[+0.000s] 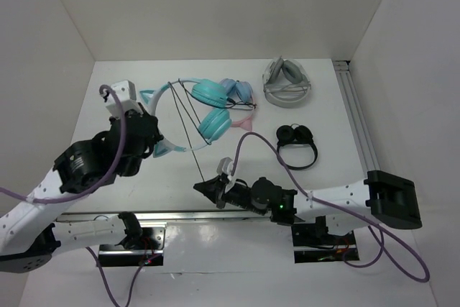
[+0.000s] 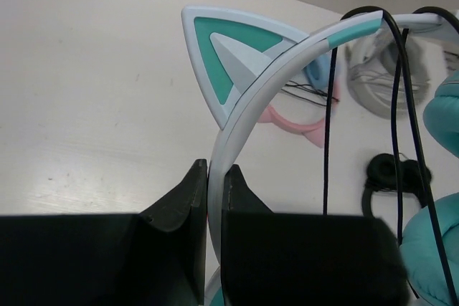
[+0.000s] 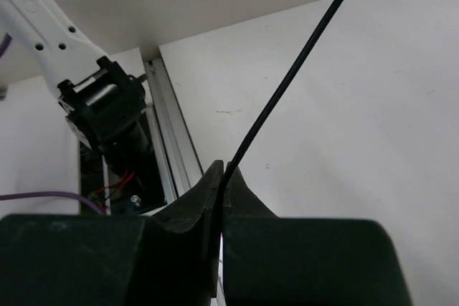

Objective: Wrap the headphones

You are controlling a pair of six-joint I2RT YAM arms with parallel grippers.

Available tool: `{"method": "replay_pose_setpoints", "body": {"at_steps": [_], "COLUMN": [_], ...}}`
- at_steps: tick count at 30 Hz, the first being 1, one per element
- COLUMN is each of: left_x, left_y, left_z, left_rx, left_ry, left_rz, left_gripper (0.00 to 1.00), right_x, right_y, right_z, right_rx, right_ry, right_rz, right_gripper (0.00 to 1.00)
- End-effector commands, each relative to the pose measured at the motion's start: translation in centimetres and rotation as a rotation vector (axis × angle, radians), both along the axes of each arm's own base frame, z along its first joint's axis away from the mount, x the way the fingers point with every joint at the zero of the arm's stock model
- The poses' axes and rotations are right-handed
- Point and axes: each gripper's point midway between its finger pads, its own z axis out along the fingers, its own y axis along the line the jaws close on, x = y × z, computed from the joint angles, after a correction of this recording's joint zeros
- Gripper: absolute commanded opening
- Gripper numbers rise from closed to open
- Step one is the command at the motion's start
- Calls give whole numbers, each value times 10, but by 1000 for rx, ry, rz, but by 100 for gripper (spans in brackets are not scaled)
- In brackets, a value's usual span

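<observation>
- Your left gripper is clamped tight on the pale headband of the teal cat-ear headphones, just below one cat ear. That's over at the far-left part of the table. The cups are hanging free, clear of the table.
- Your right gripper is pinched shut on the thin black cable, down near the front edge, roughly centre.
- The thing that matters: the cable runs taut in a straight diagonal from the right gripper away and to the left, up to the crown of the headband. So the headphones sit ahead and left of the right hand, and the cable's long axis points right at them.
- In the left wrist view a few strands cross over the top of the band, so I'd guess the wrap is partly done, not finished.
- My read: the left arm does most of the travelling. It needs to carry the band around the cable while the right keeps hold.
- Watch the pink cat-ear headphones on the table, well below the teal cups, and the small black headphones off to the right of the cable line. A wide sweep could snag either.
</observation>
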Motion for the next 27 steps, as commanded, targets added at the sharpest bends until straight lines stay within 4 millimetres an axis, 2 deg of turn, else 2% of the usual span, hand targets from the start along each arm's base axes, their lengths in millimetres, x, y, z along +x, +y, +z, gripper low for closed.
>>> {"method": "replay_pose_setpoints", "body": {"at_steps": [1,2,3,4,5,6,7,8,9,10,12,14,21,25,27], "left_x": [23,27,37,41,47,50,56,57,58,59,59,60,51,47,47], "left_y": [9,11,15,16,20,21,20,20,24,23,22,18,5,6,-1], "left_z": [15,8,-3,-8,-14,-23,-31,-37,-44,-48,-54,-64,-61,-74,-77], "left_rx": [-84,-53,-25,1,22,48,78,114,138,162,206,245,346,437,454], "left_ry": [-53,-30,1,20,47,73,101,127,152,168,193,219,209,293,306], "left_rz": [144,153,188,192,200,201,198,191,202,198,170,141,-38,-62,-82], "left_gripper": [0,0,0,0,0,0,0,0,0,0,0,0,0,0,0], "right_x": [-10,-13,-16,-18,-22,-24,-26,-27,-24,-26,-21,-16,-14,-18,-22], "right_y": [0,3,4,1,3,3,1,-1,0,-2,-4,-11,-21,-26,-30], "right_z": [-3,10,12,4,18,20,11,14,26,17,25,23,44,56,58], "right_rx": [-113,-106,-128,-188,-193,-217,-282,-308,-308,-368,-400,-465,-582,-639,-695], "right_ry": [-46,-62,-75,-89,-120,-133,-149,-173,-182,-201,-225,-250,-363,-444,-498], "right_rz": [-35,-43,-53,-68,-95,-102,-108,-128,-144,-144,-173,-195,-221,-283,-320], "right_gripper": [0,0,0,0,0,0,0,0,0,0,0,0,0,1,1]}}
